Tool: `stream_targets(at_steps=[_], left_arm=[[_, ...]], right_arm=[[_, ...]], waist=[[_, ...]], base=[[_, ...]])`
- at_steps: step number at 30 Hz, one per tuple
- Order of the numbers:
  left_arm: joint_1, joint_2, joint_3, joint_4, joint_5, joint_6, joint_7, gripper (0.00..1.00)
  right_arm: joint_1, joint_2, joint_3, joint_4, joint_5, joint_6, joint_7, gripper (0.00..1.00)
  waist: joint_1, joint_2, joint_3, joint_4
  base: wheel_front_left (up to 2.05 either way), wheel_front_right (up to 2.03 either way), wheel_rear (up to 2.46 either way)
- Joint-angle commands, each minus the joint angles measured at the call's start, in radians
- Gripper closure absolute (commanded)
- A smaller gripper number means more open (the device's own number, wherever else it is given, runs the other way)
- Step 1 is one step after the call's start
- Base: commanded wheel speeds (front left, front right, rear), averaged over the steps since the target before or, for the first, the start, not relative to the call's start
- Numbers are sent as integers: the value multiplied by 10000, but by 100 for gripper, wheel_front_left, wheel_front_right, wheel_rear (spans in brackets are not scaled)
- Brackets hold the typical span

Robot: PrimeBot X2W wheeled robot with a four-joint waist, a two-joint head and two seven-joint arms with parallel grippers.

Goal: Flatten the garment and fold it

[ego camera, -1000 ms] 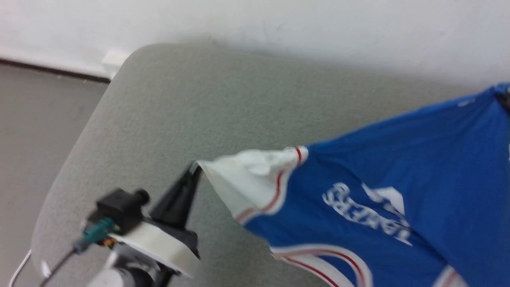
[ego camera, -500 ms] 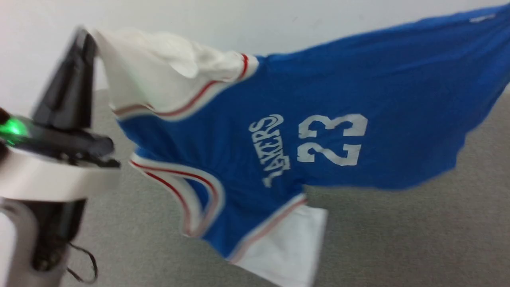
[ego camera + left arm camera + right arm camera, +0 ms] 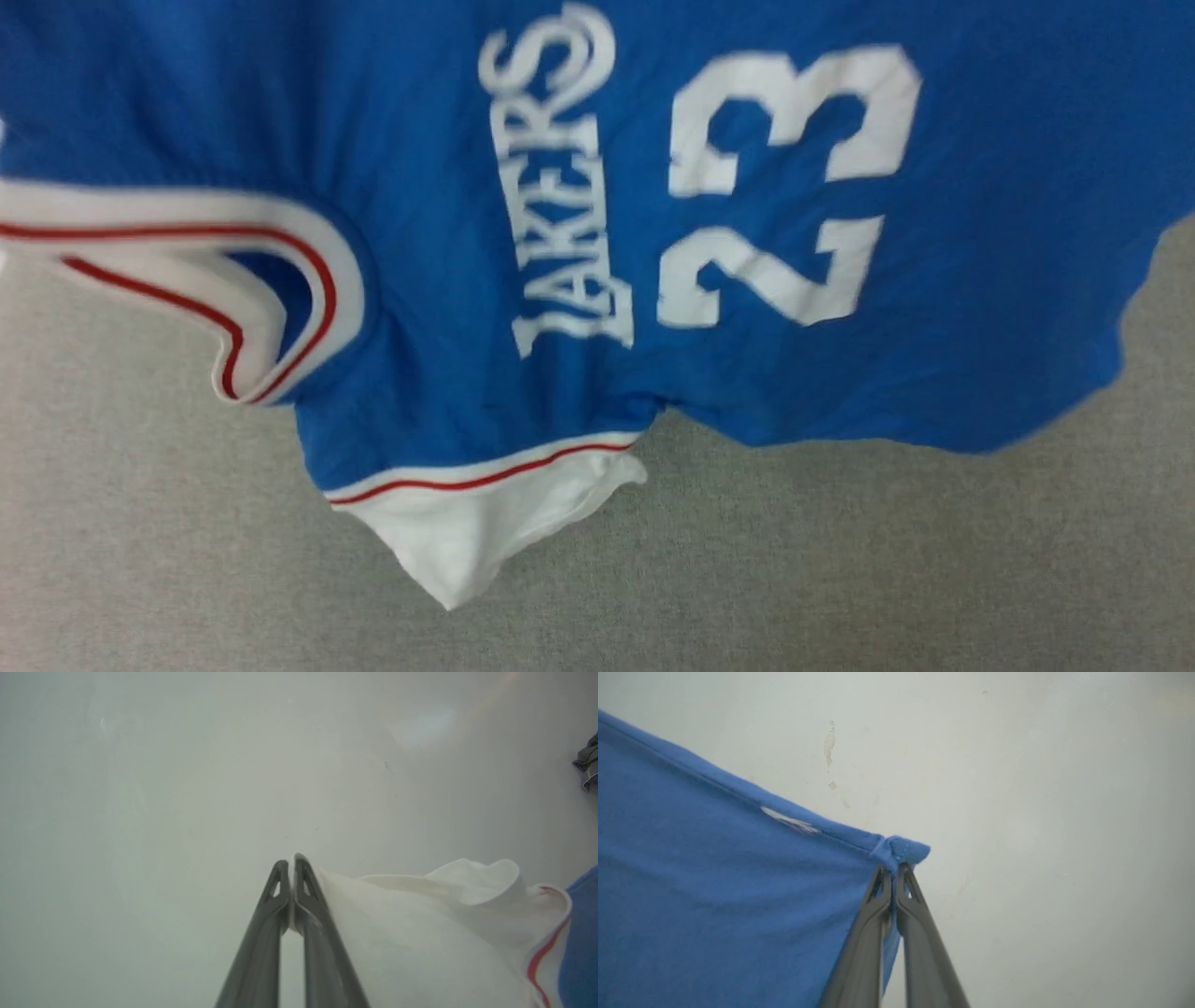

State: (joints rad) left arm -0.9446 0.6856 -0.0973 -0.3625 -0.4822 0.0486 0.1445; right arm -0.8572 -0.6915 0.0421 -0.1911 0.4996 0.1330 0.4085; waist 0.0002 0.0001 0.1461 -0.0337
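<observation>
In your head view the royal-blue jersey (image 3: 980, 308) hangs across the upper part of the picture, above a grey felt-like surface (image 3: 840, 579) that runs along the bottom. The white lettering (image 3: 560, 187) and the number 23 (image 3: 784, 187) lie turned on their side. The red-and-white neckline (image 3: 280, 280) loops at the left, and a white sleeve (image 3: 467, 532) droops to a point at the bottom centre. You cannot tell whether that point touches the surface. The jersey is cut off at the top and at both sides, and the whole view is slightly blurred. In your left wrist view the left gripper (image 3: 290, 861) is clenched on the edge of a second white sleeve (image 3: 420, 933), which billows off to the right towards a sliver of blue. A pale wall (image 3: 140, 788) lies behind, and a small dark scrap (image 3: 588, 763) at the right edge is too cut off to name. In your right wrist view the right gripper (image 3: 893, 868) is pinched on a rolled blue hem corner (image 3: 901, 849), with the cloth stretched taut to the left. The wall here shows small chipped marks (image 3: 829, 749). The rest of the cloth runs out of the picture at the left and bottom.
</observation>
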Motion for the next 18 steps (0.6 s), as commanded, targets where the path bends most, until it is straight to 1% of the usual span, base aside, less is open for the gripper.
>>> stream_targets(at_steps=[1,4,7,9,12,18], left_arm=[[-438,67,-83,275,62,-117,112,100],[-2016,100,-487,1350,225,-502,344,100],[-3418,-89,-973,2565,502,-853,298,100],[-4277,-298,-1235,3434,693,-997,136,100],[-5494,-702,-1439,4740,931,-1062,-358,100],[-7413,-1403,-1638,6903,1387,-1039,-1837,100]], right_arm=[[-366,-23,56,240,-117,-23,-118,100],[-1635,-74,416,1125,-317,-23,-532,100],[-2814,-71,853,2221,-560,-23,-1113,100],[-3546,55,1065,3044,-621,-23,-1504,100],[-4584,241,1505,4192,-815,-23,-2162,100],[-6362,726,2194,6252,-1306,-23,-3283,100]], waist=[[-2,-1,1294,-401],[-2,-1,2137,-480],[-2,-1,2802,-493],[-2,-1,3204,-479],[-2,-1,3700,-445],[-2,-1,4299,-344]], base=[[0,0,0],[0,0,0],[0,0,0],[0,0,0],[0,0,0],[0,0,0]])
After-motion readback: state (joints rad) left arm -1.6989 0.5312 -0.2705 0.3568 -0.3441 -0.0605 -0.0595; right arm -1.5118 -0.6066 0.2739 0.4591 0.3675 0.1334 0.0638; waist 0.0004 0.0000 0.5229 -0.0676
